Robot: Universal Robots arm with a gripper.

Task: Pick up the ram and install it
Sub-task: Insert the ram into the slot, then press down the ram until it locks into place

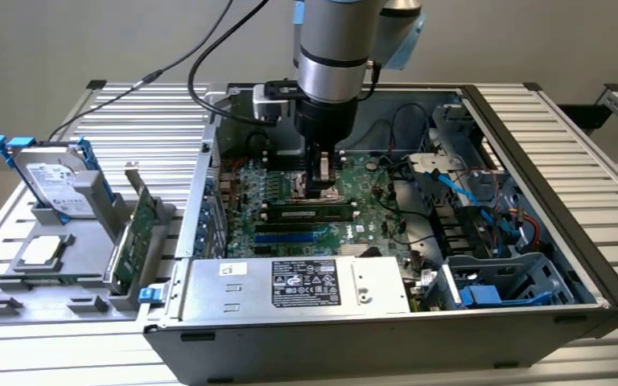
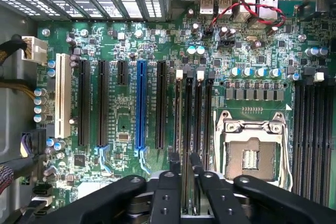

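I have the arm lowered into the open black computer case point(image 1: 566, 233), which lies on its side on the slatted metal surface point(image 1: 566, 104). The pincer point(image 2: 188, 167) is down at the green motherboard point(image 2: 126, 119), over the row of memory slots beside the silver processor socket point(image 2: 252, 150). In the wrist view its two black fingers point(image 2: 170, 182) stand close either side of a thin, edge-on board, the long narrow green ram stick point(image 2: 189, 129), which sits upright along one of those slots; I read this as the pincer closing on the ram, not yet pinching it. In the exterior view the pincer point(image 1: 324, 186) hangs just above a dark ram stick point(image 1: 311, 212) standing in its slot; whether it is fully seated I cannot tell.

On the exterior view's left, a grey parts tray point(image 1: 30, 301) rests on the surface, well apart from the pincer. It carries a silver hard drive point(image 1: 57, 181) standing on edge, a silver square processor chip point(image 1: 41, 251) lying flat, and a tall green expansion card point(image 1: 138, 233) with a metal bracket.
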